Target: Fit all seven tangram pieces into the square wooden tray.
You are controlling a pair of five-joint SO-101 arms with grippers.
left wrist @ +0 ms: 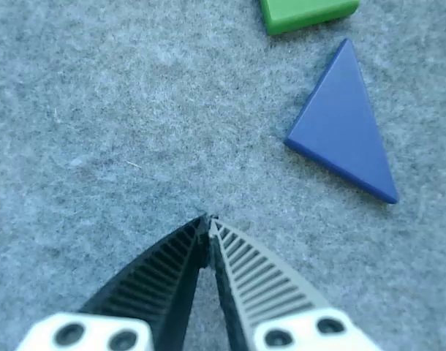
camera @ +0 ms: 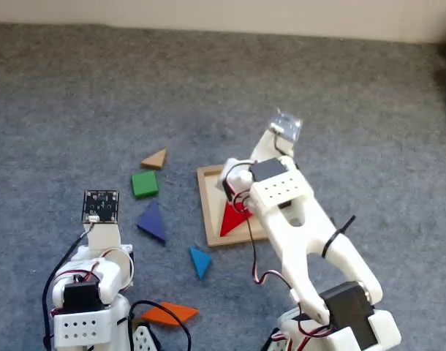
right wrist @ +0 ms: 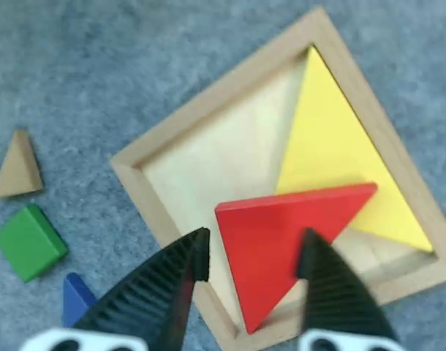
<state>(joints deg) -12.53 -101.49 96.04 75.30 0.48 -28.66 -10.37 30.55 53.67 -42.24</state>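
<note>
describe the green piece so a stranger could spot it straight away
Find the square wooden tray on the grey carpet. Left of it in the high view, the green square lies between the tan triangle and the dark blue triangle. Both neighbours are triangles; it is green and square.

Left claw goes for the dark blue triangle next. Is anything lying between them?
Nothing visible does. Bare grey carpet lies between the shut left claw and the dark blue triangle. The green square sits farther off, beyond the triangle's tip, out of the way.
</note>
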